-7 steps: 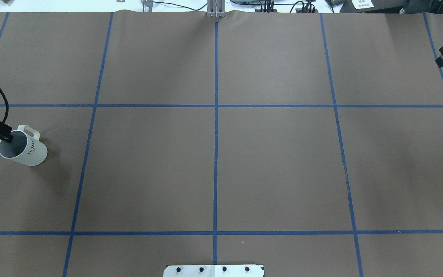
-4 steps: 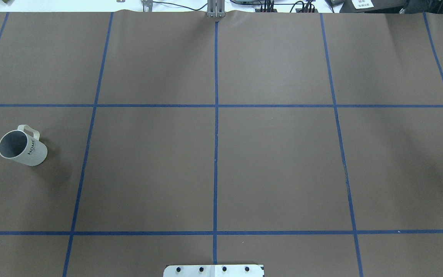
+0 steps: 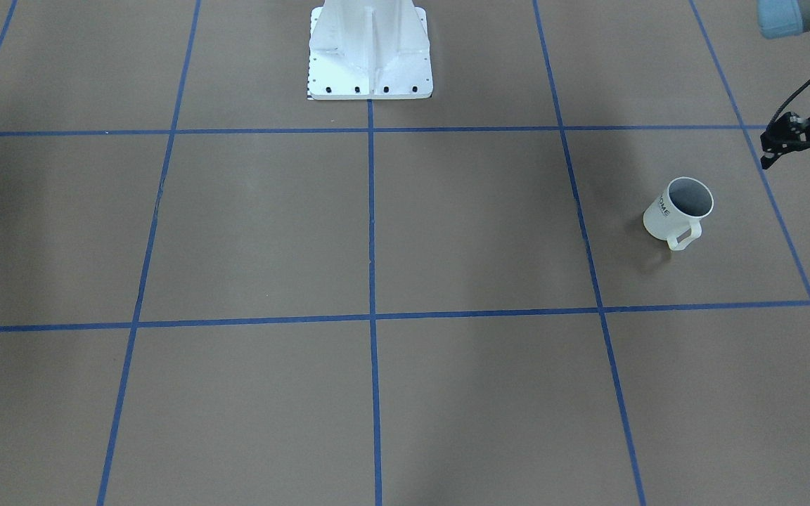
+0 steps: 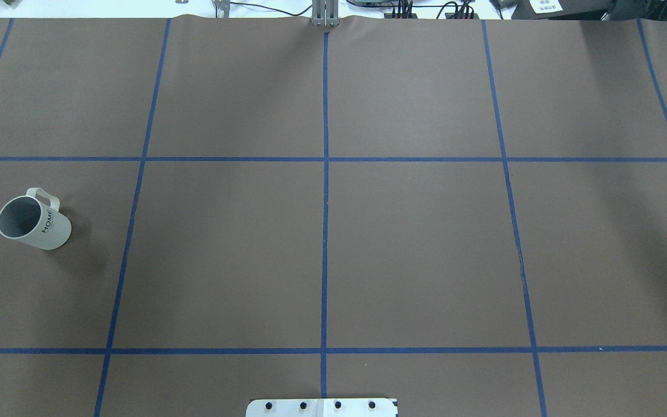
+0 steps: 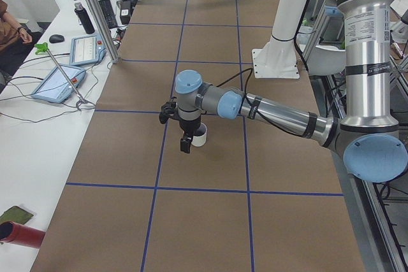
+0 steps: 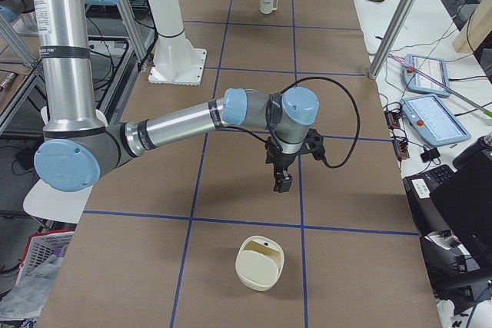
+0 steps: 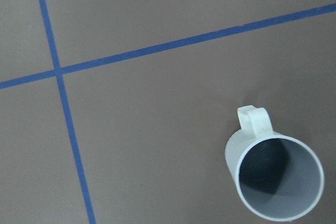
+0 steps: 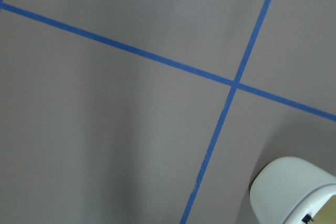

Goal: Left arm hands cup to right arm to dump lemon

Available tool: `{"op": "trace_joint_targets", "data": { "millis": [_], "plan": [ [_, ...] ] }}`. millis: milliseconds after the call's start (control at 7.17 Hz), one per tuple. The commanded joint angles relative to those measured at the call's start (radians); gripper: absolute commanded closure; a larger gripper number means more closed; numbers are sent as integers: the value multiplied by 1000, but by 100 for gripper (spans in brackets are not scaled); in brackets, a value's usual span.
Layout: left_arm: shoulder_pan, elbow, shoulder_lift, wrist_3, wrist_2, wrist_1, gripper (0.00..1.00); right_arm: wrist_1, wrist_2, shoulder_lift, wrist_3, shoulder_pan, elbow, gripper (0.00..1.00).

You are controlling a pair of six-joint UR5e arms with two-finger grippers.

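The cup [image 4: 33,219] stands upright on the bench [image 4: 414,243] at the overhead frame's middle left, with its handle toward the top. From the left side, the left gripper [image 5: 185,144] hangs in front of the cup and hides part of it. The front-facing frame's right edge cuts that gripper off, but it is open. The right gripper [image 6: 281,182] shows only side-on, likewise open, near a cream container [image 6: 260,264], possibly a tipped bowl.
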Motion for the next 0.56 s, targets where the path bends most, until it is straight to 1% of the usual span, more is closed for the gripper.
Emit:
{"op": "trace_joint_targets", "data": {
  "millis": [0, 139, 279, 418],
  "plan": [
    [-32, 17, 18, -42, 3, 0, 0, 48, 13, -68, -1, 23, -16, 0],
    [-42, 39, 0, -121, 11, -2, 0, 146, 9, -77, 0, 32, -90, 0],
    [-48, 43, -2, -128, 9, -23, 0, 210, 12, -94, 8, 42, -135, 0],
    [-48, 67, 4, -121, -2, -45, 0, 251, 10, -107, 19, 46, -148, 0]
  ]
}}
